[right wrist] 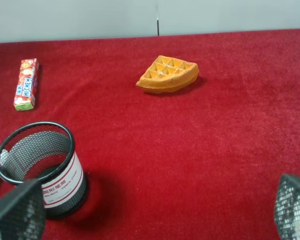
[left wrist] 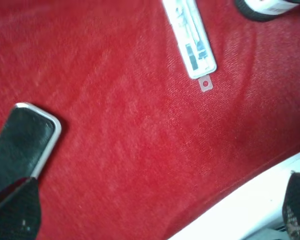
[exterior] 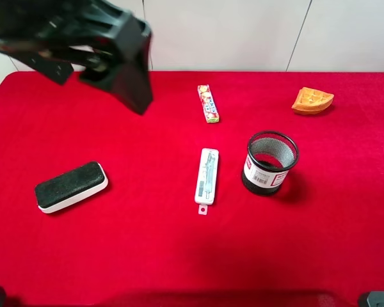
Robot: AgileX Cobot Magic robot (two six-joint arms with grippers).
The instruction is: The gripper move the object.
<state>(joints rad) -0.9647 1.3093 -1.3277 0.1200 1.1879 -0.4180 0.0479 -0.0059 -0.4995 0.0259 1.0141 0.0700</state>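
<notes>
The object, a slim white bar point(exterior: 207, 175) with teal print and a small tab, lies flat at the middle of the red table point(exterior: 147, 256). It also shows in the left wrist view point(left wrist: 190, 37), far from the fingers. My left gripper point(left wrist: 155, 215) is open and empty, held high over the table's left side; its black arm point(exterior: 115, 57) fills the upper left of the high view. My right gripper point(right wrist: 155, 215) is open and empty, held high.
A black-topped white eraser point(exterior: 71, 186) lies at the left. A red-green candy stick point(exterior: 208, 103) lies behind the bar. A black mesh cup point(exterior: 271, 163) stands right of the bar. An orange waffle piece point(exterior: 312, 100) lies at the back right.
</notes>
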